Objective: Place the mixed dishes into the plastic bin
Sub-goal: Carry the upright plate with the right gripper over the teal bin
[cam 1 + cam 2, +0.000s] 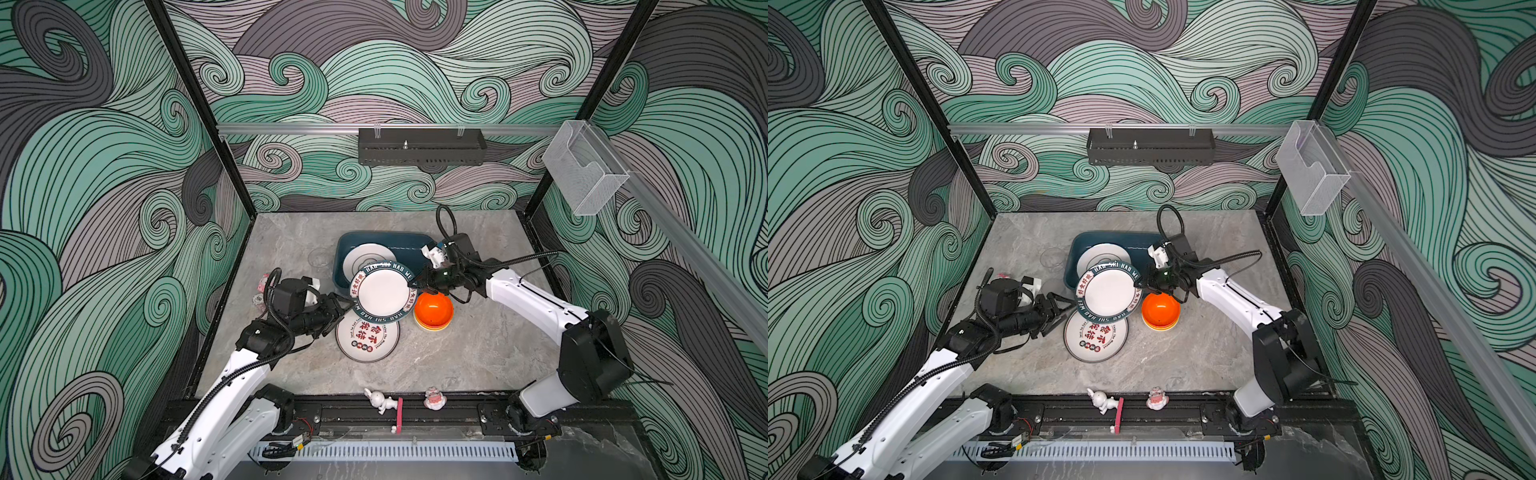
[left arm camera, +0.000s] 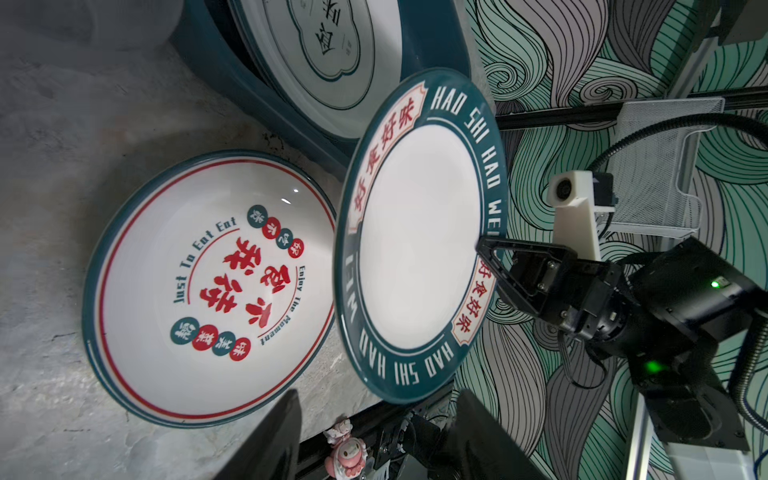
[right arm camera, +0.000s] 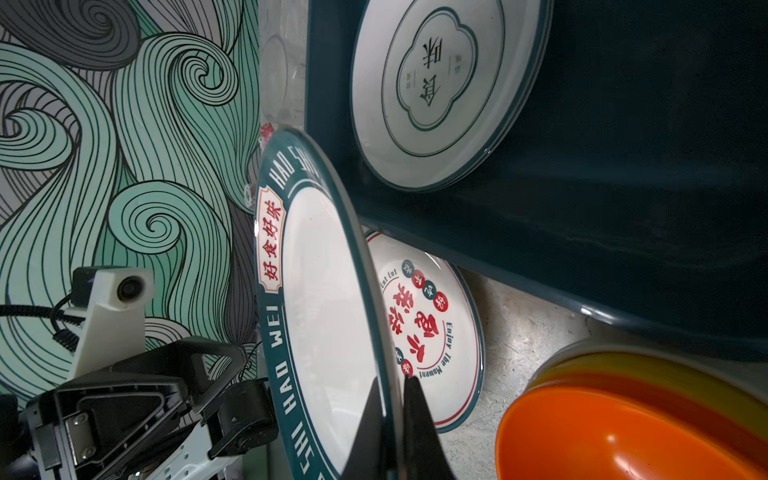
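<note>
Gripping the green-rimmed plate by its right edge with the right gripper, fingers pinched shut on either face of the rim. Holding it off the table, tilted, partly over the near left corner of the blue bin and partly over the red-lettered plate lying flat below. Not inside the bin yet.

Just beside the lifted plate's left edge with the left gripper, jaws spread apart and holding nothing. Hard to say from the top views whether touching the rim or just clear of it.

Already in the bin, toward its left end: a white plate with a thin green outline, lying flat. On the table just right of the red-lettered plate, under the right gripper: a stack of bowls, orange on top, yellow beneath. Left of the bin: a clear glass, faint against the stone. At the front edge: a white figurine and a pink one.
</note>
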Robot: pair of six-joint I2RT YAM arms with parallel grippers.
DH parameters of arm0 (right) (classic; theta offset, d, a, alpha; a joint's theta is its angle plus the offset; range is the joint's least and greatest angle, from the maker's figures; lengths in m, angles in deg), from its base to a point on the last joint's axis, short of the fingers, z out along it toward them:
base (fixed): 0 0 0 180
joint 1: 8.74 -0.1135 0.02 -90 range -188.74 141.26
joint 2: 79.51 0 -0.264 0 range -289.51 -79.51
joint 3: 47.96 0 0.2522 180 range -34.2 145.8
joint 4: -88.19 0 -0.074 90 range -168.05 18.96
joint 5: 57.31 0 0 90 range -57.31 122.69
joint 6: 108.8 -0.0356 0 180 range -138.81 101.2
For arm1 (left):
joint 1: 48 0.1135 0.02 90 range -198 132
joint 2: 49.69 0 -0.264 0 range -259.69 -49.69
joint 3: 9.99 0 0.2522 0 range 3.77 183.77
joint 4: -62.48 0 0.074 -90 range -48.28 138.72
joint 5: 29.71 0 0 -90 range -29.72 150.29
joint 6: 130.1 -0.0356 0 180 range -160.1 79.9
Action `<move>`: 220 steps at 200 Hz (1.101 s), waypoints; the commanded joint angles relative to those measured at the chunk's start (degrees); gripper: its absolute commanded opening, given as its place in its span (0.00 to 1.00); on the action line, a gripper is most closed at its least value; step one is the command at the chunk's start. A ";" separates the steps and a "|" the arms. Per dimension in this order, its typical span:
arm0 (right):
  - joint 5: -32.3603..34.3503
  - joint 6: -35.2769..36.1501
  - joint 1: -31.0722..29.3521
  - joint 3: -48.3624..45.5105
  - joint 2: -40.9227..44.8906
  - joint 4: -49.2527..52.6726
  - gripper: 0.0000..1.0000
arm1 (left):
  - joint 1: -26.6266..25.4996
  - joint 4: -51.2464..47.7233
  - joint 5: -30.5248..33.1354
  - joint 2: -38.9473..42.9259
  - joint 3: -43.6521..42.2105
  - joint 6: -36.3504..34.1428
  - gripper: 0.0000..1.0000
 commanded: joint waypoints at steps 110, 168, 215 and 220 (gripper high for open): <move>4.46 -0.75 2.68 18.18 -15.74 2.45 0.00 | -0.18 -5.29 4.59 5.41 -5.75 -0.09 0.67; 6.82 -2.26 2.79 22.68 -21.05 2.83 0.00 | -0.16 -4.87 4.53 5.23 -6.19 0.01 0.67; 8.19 -3.19 2.76 26.13 -24.74 2.78 0.00 | -0.16 -4.50 4.40 4.96 -6.59 -0.02 0.67; 8.28 -3.24 2.81 26.52 -25.18 2.72 0.00 | -0.16 -4.50 4.40 4.98 -6.67 0.00 0.67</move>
